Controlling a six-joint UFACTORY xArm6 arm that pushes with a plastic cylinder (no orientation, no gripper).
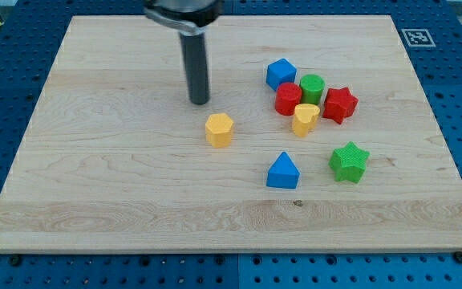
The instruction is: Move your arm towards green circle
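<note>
The green circle stands in a tight cluster at the view's upper right, between a blue block on its left, a red star on its right and a red cylinder-like block below-left. A yellow block sits just below the cluster. My tip rests on the board well to the left of the green circle, just above-left of a yellow hexagon. It touches no block.
A blue triangle and a green star lie toward the view's lower right. The wooden board sits on a blue pegboard table; a marker tag is off its top right corner.
</note>
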